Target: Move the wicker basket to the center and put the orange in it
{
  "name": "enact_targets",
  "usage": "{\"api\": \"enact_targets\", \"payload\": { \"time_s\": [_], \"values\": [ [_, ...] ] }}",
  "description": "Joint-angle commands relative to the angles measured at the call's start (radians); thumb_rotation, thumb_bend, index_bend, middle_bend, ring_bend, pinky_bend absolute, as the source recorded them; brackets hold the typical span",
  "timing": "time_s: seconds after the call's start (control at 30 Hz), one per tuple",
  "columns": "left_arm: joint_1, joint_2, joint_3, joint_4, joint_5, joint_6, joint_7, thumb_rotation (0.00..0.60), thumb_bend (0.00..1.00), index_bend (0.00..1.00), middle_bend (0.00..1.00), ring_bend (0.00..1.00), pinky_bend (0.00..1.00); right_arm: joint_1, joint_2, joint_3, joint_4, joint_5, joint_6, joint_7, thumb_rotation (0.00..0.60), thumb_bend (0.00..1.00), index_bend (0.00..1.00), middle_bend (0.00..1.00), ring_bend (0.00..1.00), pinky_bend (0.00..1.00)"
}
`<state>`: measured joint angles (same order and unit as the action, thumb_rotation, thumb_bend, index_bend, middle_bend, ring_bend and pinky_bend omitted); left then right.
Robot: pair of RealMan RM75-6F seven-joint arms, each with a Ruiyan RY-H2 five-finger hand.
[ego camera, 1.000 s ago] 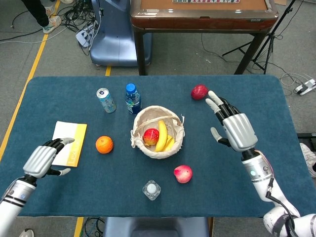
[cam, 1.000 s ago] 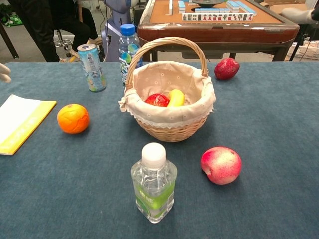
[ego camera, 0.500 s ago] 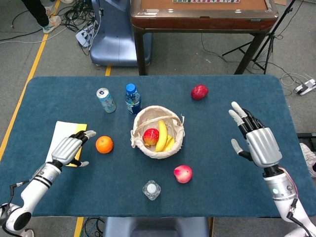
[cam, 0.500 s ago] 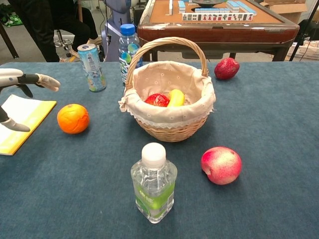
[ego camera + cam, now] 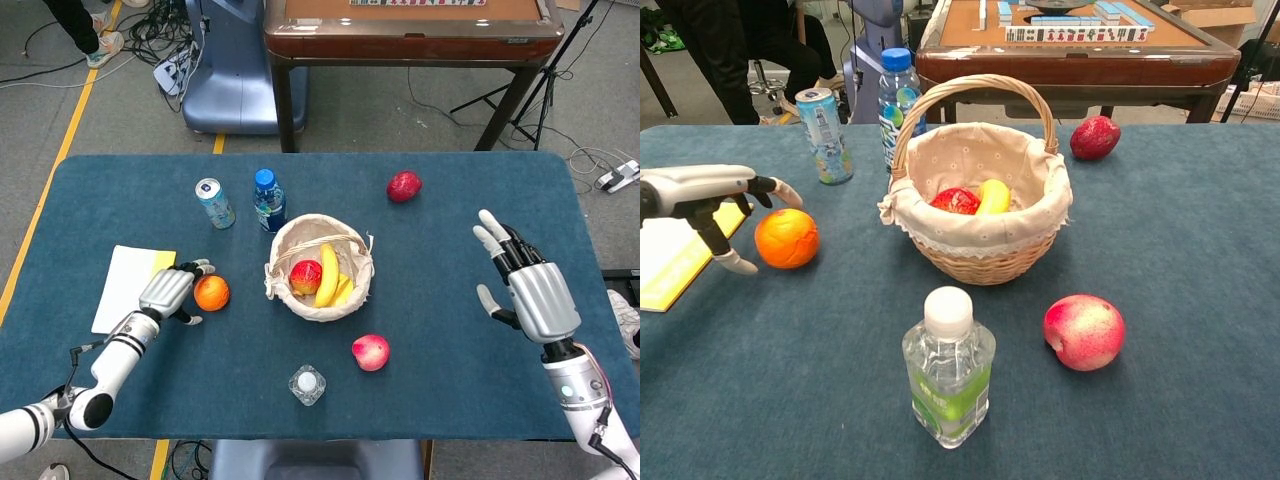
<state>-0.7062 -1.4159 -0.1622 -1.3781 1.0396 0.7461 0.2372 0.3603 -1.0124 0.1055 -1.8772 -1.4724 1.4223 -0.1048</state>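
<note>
Blue cloth table [image 5: 120, 200], grey floor around it, a wooden games table [image 5: 410, 30] behind.

Head view: wicker basket [image 5: 320, 266] sits about mid-table, cloth-lined, with a red apple [image 5: 306, 276] and a banana [image 5: 328, 275] inside. Orange [image 5: 211, 292] lies on the cloth well left of the basket, not in it. Left hand [image 5: 170, 291] is right beside the orange, fingers spread and reaching over its top edge; whether they touch the fruit I cannot tell from above. Yellow-edged booklet [image 5: 125, 285] lies just left of that hand. Right hand [image 5: 530, 290] is raised over the right side of the table, fingers wide apart, holding nothing. Drink can [image 5: 213, 203] and blue-capped bottle [image 5: 268, 200] stand behind the basket; dark red fruit [image 5: 404, 186] far right-back; peach [image 5: 370, 352] and a clear bottle [image 5: 307, 384] near the front edge.

Chest view (right hand out of frame): left hand [image 5: 710, 200] comes in from the left, fingers over the orange [image 5: 787, 238], thumb low beside it, not closed on it. Basket [image 5: 980, 195] stands upright, handle arched. Clear bottle [image 5: 948, 368] is closest, peach [image 5: 1083, 331] to its right.
</note>
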Motion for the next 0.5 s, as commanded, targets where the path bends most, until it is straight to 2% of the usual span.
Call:
{"api": "enact_targets", "payload": {
  "time_s": [0.03,0.13,0.2,0.27,0.37,0.5],
  "values": [
    [-0.014,-0.046,-0.002,0.042,-0.03,0.034,0.03,0.6,0.08,0.29,0.19,0.27,0.29,-0.005,0.001,0.003,0.005,-0.002,-0.001,0.009,0.6,0.41,0.0,0.03,0.07,0.28],
    [-0.011,-0.081,-0.002,0.076,-0.021,0.088,0.05,0.6,0.08,0.37,0.31,0.4,0.39,-0.011,0.002,0.006,0.01,-0.003,-0.003,0.018,0.6,0.41,0.0,0.03,0.07,0.28],
    [0.002,-0.103,-0.006,0.092,0.008,0.147,0.038,0.6,0.08,0.46,0.45,0.53,0.51,-0.014,0.002,0.008,0.015,-0.004,-0.004,0.023,0.6,0.41,0.0,0.03,0.07,0.28],
    [0.013,-0.11,-0.005,0.099,0.032,0.179,0.019,0.6,0.08,0.52,0.54,0.61,0.59,-0.017,0.001,0.011,0.019,-0.003,-0.006,0.03,0.6,0.41,0.0,0.03,0.07,0.28],
    [0.029,-0.098,0.001,0.091,0.078,0.211,-0.02,0.6,0.08,0.55,0.58,0.63,0.64,-0.019,-0.004,0.015,0.028,0.0,-0.01,0.039,0.6,0.41,0.0,0.03,0.07,0.28],
    [0.045,-0.068,0.006,0.071,0.144,0.256,-0.068,0.6,0.08,0.55,0.58,0.63,0.66,-0.018,-0.013,0.019,0.037,-0.001,-0.02,0.045,0.6,0.41,0.0,0.03,0.07,0.28]
  ]
}}
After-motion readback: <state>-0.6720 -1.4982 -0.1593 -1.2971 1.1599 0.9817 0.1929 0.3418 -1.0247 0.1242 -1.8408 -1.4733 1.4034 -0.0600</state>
